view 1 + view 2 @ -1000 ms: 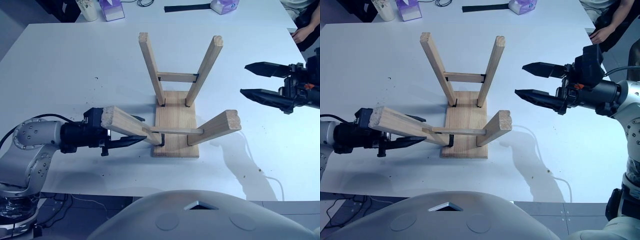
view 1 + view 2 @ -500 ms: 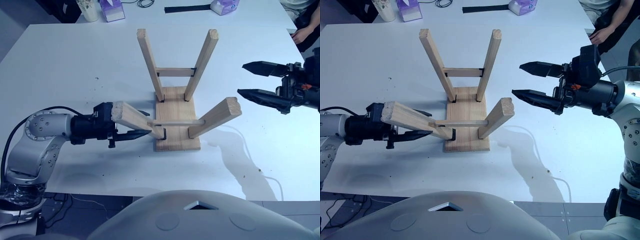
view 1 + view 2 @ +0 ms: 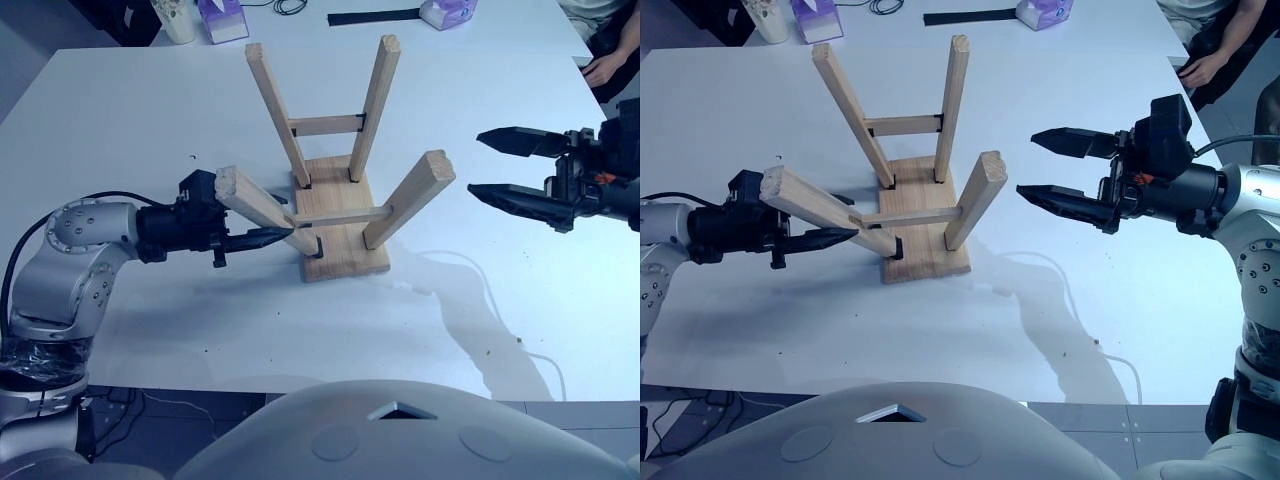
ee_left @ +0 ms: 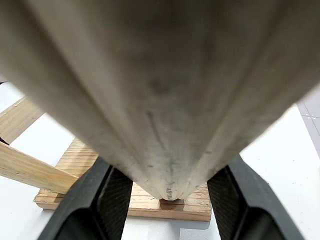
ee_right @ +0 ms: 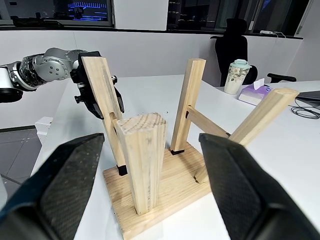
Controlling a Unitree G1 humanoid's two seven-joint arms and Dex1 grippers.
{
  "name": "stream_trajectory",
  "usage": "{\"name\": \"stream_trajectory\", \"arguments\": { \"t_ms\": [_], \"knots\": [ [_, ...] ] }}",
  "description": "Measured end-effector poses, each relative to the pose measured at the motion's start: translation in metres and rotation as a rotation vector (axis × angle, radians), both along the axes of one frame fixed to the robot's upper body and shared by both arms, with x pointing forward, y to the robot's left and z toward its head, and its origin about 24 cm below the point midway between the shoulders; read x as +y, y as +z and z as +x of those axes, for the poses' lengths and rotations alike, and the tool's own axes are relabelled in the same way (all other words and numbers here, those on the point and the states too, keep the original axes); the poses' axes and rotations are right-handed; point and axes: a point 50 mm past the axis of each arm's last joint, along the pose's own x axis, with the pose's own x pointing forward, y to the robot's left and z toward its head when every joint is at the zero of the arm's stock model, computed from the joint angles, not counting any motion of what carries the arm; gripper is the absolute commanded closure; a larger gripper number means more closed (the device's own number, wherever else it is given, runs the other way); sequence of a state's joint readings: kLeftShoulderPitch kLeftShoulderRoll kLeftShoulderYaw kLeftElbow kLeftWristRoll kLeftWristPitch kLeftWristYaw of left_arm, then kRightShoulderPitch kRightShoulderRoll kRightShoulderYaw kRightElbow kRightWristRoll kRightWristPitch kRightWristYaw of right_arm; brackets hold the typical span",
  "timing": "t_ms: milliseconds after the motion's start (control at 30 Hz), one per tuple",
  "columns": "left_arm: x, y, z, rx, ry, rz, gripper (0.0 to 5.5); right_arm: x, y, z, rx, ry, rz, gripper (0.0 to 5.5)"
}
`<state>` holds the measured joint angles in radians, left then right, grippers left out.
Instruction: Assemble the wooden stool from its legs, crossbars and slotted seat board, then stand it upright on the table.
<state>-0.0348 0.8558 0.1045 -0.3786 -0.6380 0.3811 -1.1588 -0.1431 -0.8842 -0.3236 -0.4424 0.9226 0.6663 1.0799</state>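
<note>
Far left on the white worktop (image 3: 120,120): a patterned cup (image 3: 178,18), a purple tissue box (image 3: 223,18) just beside. Far centre: a coiled black cable (image 3: 291,6), a black strap (image 3: 375,16). Far right: another tissue pack (image 3: 448,12). Near right: a thin white cable (image 3: 548,360).

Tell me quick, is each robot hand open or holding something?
Left gripper: shut on the stool leg nearest it.
Right gripper: open, holding nothing.

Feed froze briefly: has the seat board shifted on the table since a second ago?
Yes. The seat board slid and twisted toward the tissue box at the far edge.
</note>
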Motion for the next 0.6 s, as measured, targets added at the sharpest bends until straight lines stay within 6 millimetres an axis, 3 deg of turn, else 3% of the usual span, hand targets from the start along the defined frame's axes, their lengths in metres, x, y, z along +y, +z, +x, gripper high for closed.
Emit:
{"name": "stream_trajectory", "arguments": {
  "t_ms": [600],
  "knots": [
    [0.007, 0.008, 0.008, 0.001, 0.033, 0.044, 3.45, 0.003, -0.002, -0.003, -0.003, -0.002, 0.004, 2.00]
  ]
}}
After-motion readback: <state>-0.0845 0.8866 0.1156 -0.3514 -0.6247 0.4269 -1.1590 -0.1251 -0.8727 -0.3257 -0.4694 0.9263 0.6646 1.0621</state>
